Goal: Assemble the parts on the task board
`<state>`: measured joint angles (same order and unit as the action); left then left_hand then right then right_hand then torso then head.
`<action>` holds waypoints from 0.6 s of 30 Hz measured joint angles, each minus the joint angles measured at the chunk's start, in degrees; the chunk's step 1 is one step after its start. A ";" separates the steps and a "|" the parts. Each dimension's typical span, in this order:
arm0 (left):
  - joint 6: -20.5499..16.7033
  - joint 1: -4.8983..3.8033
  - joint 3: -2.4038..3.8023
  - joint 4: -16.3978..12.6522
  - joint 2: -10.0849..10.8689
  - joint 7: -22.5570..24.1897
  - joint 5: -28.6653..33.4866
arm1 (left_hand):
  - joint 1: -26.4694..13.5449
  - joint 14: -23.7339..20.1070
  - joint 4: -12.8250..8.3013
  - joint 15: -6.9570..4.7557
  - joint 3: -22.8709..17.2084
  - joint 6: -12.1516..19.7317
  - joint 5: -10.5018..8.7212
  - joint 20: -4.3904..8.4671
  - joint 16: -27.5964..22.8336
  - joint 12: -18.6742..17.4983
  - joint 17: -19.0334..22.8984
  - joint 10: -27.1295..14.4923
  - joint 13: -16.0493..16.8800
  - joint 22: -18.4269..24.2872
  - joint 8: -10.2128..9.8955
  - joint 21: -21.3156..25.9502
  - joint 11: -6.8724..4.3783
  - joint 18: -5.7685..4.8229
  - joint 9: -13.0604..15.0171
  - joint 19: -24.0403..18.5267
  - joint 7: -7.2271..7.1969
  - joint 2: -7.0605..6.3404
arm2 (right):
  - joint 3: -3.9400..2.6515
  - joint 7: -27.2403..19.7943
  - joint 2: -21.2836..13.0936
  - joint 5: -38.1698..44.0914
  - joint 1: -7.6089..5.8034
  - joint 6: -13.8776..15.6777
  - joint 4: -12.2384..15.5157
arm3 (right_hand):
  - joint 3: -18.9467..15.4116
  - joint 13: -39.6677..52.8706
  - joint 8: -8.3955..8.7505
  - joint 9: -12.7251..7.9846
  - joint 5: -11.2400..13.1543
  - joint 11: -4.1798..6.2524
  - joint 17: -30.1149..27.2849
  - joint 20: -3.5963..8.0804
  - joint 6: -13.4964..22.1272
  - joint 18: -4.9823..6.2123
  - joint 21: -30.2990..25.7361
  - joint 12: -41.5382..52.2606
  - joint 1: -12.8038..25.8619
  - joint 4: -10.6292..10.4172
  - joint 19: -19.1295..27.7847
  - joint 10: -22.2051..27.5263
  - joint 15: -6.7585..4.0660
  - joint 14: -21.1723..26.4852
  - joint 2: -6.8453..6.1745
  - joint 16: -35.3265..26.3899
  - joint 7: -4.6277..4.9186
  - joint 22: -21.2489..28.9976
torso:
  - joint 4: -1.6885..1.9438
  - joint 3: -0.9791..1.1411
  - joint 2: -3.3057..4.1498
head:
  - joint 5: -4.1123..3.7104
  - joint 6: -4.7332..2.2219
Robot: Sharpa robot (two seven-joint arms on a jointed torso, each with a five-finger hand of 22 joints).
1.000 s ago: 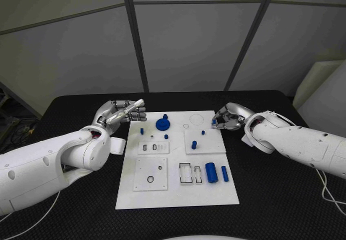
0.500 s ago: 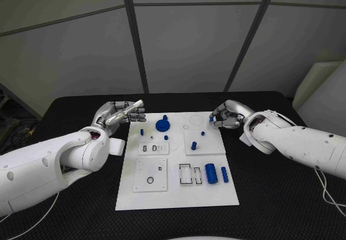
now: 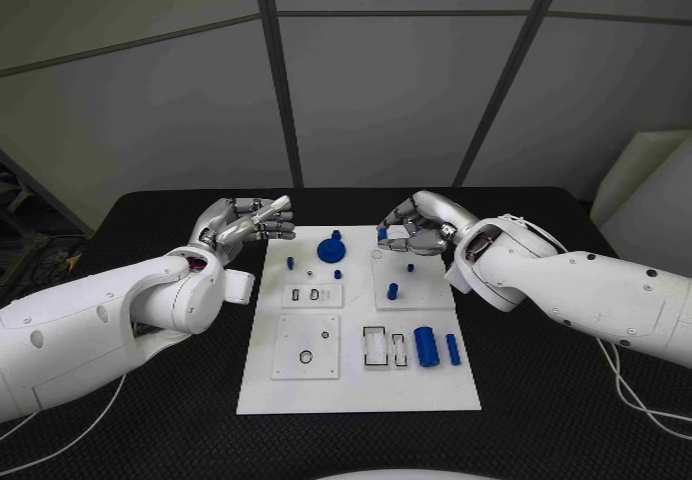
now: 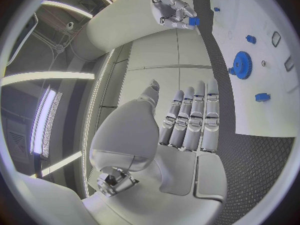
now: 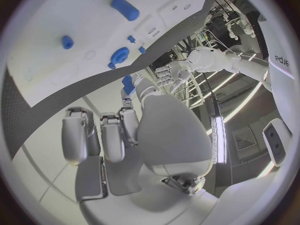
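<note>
Shifted inward over the board [image 3: 433, 395], right hand [image 3: 415, 225] is pinching a blue part [image 3: 382, 234]; left hand [image 3: 242, 226] is hovering empty, fingers straight.

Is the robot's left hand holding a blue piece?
No. The left hand is flat with straight fingers and nothing in it; the right hand pinches the small blue piece.
</note>
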<state>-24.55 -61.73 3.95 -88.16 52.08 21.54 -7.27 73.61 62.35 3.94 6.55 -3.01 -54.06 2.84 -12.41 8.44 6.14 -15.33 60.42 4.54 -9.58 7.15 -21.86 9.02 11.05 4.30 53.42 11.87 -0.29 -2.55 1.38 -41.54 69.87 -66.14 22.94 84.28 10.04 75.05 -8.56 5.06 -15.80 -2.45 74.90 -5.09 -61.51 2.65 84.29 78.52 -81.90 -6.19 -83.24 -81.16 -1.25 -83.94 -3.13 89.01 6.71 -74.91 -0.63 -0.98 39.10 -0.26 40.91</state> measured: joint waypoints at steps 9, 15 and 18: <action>0.04 -0.01 0.00 1.90 -1.17 0.00 0.00 | 0.00 0.00 0.00 0.00 0.00 0.00 0.00 0.00 0.00 0.00 0.01 0.00 0.00 0.00 0.00 0.00 0.00 0.00 0.00 0.00 0.00 0.00 | 2.03 2.52 6.74 2.82 0.07 -1.03 0.38 | 0.00 0.00 -0.01 0.02 0.18 0.00 0.04 0.00 -0.05 0.00 0.00 -0.22 0.01 0.00 0.00 0.00 0.00 0.00 -0.01 0.00 0.24 0.00 | 0.43 -0.44 -0.48 | 1.57 0.85; 0.05 -0.02 0.00 2.27 -1.41 0.00 0.00 | 0.00 0.00 0.00 0.00 0.00 0.00 0.00 0.00 0.00 0.00 0.01 0.00 0.00 -0.01 0.00 0.00 0.00 0.00 0.00 0.00 0.00 0.00 | 3.63 4.95 10.00 6.52 0.56 -1.82 -0.90 | -0.01 0.00 -0.01 0.03 0.20 0.13 0.04 0.21 -0.04 0.00 0.00 -0.22 0.01 0.00 0.21 0.14 0.00 0.00 -0.01 0.00 0.26 0.00 | 0.55 -0.60 -0.60 | 2.45 1.19; 0.05 -0.03 0.00 2.30 -1.50 0.00 0.00 | 0.00 0.00 0.00 0.00 0.00 0.00 0.00 0.00 0.00 0.00 0.01 0.00 0.00 -0.01 0.00 0.00 0.00 0.00 0.01 0.00 0.00 0.00 | 4.02 6.28 11.42 8.41 1.04 -2.12 -1.68 | 0.15 0.00 0.00 0.02 0.21 0.21 0.04 0.21 -0.03 0.00 0.00 -0.22 0.02 0.15 0.21 0.21 0.00 0.00 -0.02 0.00 0.27 0.00 | 0.55 -0.60 -0.60 | 2.76 1.27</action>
<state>-24.51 -61.76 3.95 -85.87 50.58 21.54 -7.27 73.61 62.35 3.94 6.55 -3.01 -54.06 2.84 -12.41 8.44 6.14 -15.32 60.42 4.54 -9.58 7.15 -21.86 9.03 11.05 4.31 53.42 11.87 -0.29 1.47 7.66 -30.11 78.28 -65.11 20.82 82.60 10.19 75.05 -8.56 5.08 -15.59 -2.24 74.94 -4.88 -61.54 2.65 84.29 78.30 -81.88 -6.04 -83.03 -80.95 -1.24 -83.94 -3.15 89.00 6.97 -74.90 -0.08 -1.58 38.50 2.50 42.18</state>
